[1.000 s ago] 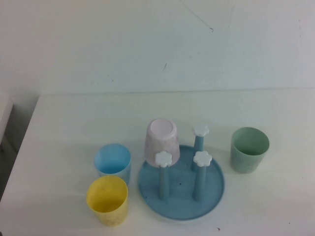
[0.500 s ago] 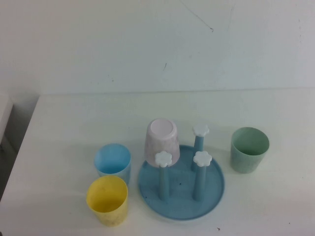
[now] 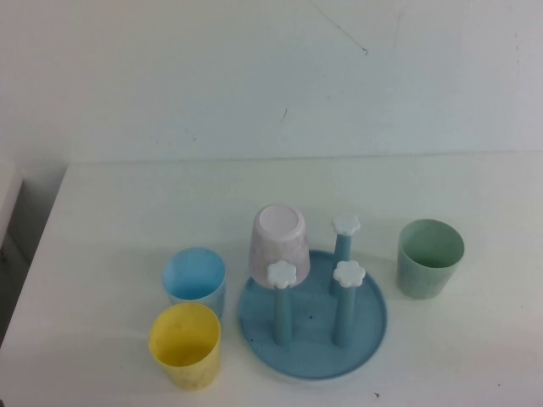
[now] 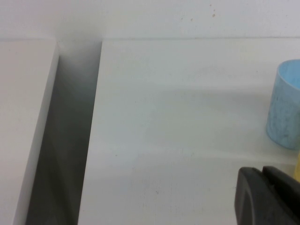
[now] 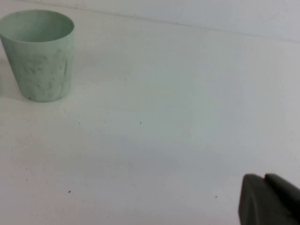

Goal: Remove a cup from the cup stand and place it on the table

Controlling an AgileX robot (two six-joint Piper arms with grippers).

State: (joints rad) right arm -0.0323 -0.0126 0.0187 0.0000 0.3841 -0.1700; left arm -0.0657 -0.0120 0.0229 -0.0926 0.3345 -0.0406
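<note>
The pale pink cup sits upside down on the back left post of the blue cup stand, in the middle of the white table. Three posts with white flower caps stand bare. Neither gripper shows in the high view. My left gripper shows only in the left wrist view, shut and empty, over the table near its left edge, with the light blue cup ahead of it. My right gripper shows only in the right wrist view, shut and empty, over bare table, well away from the green cup.
A light blue cup and a yellow cup stand upright left of the stand. A green cup stands upright to its right, also in the right wrist view. The table's left edge borders a dark gap.
</note>
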